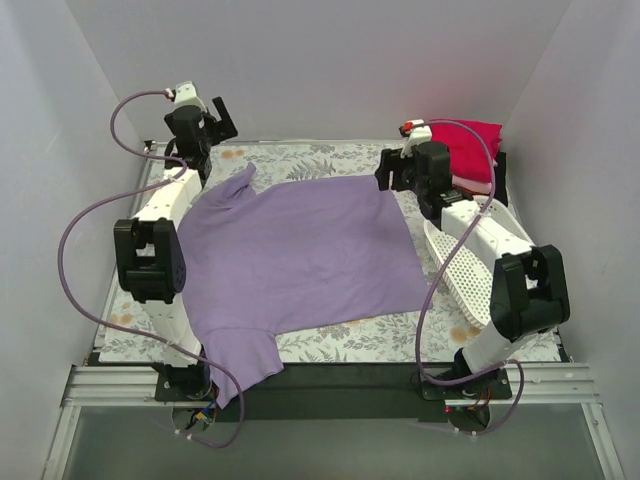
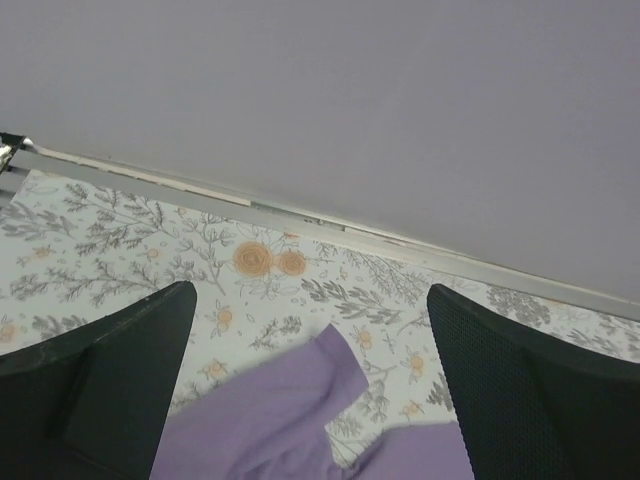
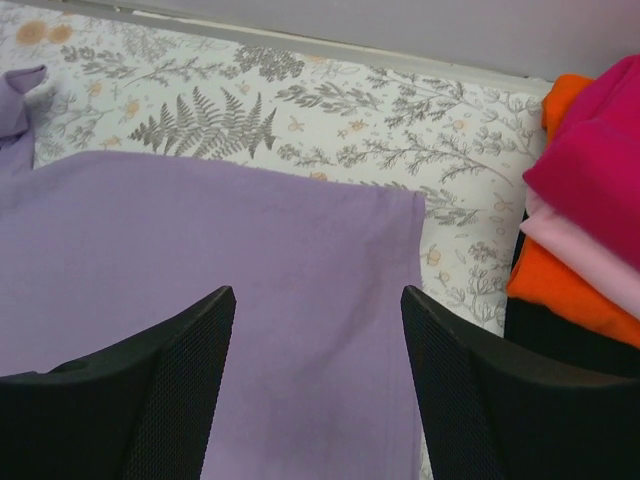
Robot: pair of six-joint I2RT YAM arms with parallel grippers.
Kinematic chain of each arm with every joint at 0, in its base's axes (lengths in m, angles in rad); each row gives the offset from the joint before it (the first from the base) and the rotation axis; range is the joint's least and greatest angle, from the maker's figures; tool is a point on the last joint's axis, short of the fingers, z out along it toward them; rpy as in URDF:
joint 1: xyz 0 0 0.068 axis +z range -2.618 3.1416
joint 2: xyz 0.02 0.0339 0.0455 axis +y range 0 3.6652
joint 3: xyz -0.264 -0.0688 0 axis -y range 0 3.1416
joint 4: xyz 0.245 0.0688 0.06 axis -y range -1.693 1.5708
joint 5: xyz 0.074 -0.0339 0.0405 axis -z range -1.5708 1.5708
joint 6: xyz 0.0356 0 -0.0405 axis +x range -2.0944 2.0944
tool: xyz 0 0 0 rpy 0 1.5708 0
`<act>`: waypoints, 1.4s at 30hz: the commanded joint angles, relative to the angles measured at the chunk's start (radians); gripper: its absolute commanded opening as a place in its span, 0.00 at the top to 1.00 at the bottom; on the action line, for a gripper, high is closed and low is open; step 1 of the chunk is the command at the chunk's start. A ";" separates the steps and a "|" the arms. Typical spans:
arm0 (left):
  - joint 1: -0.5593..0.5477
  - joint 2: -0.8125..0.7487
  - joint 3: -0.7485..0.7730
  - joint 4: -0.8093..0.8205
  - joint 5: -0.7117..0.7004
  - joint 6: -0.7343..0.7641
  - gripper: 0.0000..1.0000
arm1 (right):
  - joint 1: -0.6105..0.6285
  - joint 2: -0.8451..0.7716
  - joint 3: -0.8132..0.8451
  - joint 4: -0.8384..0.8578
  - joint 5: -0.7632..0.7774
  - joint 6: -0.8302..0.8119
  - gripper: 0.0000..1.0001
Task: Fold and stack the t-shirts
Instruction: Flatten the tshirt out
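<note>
Between the spread fingers of the left hand (image 2: 310, 292), which grips nothing, lies one sleeve of the lavender t-shirt (image 1: 300, 250), at the far left of the table (image 1: 330, 345). The right hand (image 3: 318, 295), likewise spread and empty, hovers over that shirt's far right corner. The shirt lies flat and unfolded, its near sleeve draped over the table's front edge. Just beyond, at the far right, sits a folded pile: magenta t-shirt (image 3: 590, 170) on top, pale pink t-shirt (image 3: 580, 245) beneath, then orange t-shirt (image 3: 565, 295). By my judgement those are done. The lavender one needs every fold, then stacking.
</note>
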 commanded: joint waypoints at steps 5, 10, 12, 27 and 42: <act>-0.084 -0.246 -0.358 0.092 0.031 -0.065 0.06 | -0.003 -0.100 -0.204 0.083 -0.072 0.034 0.38; -0.213 -0.260 -0.485 0.168 0.049 -0.109 0.06 | 0.014 -0.060 -0.261 0.115 -0.153 0.064 0.40; -0.230 -0.247 -0.511 0.188 0.075 -0.131 0.06 | 0.029 -0.029 -0.284 0.130 -0.146 0.067 0.40; -0.233 -0.178 -0.620 0.231 0.241 -0.127 0.06 | 0.255 0.143 -0.286 0.137 0.132 0.080 0.40; -0.171 -0.273 -0.466 0.140 0.178 -0.084 0.05 | 0.309 0.218 -0.292 -0.177 0.296 0.176 0.40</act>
